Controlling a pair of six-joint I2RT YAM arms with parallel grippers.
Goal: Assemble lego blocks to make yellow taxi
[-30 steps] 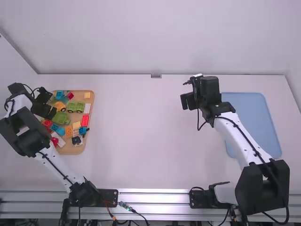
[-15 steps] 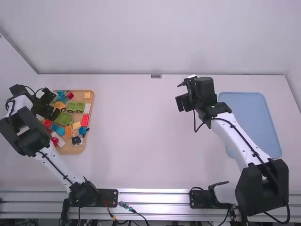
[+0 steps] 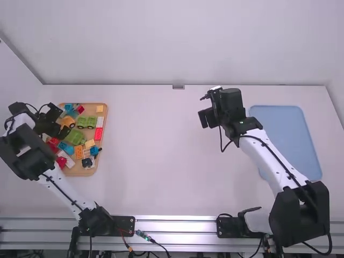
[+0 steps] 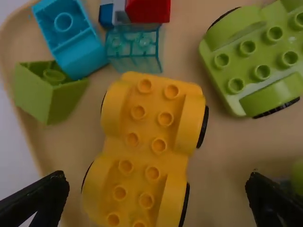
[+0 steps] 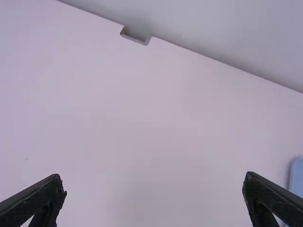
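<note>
Left wrist view: my left fingers point(image 4: 40, 196), wide and empty, flank the yellow wheeled base point(image 4: 151, 118) on the tray point(image 4: 227, 146), likely for gripping. My right fingers point(image 5: 38, 199) gape, empty, above the table point(image 5: 142, 118).

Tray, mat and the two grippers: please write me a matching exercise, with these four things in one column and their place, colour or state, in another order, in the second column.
Things
1. Tray
2. Mat
3. Left gripper
4. Right gripper

Descriptions
A. Open, above the table, between tray and mat
B. Tan, under many coloured blocks
C. Open, above the yellow car
D. Blue, on the table's right side

Right pairs: 1-B, 2-D, 3-C, 4-A
</note>
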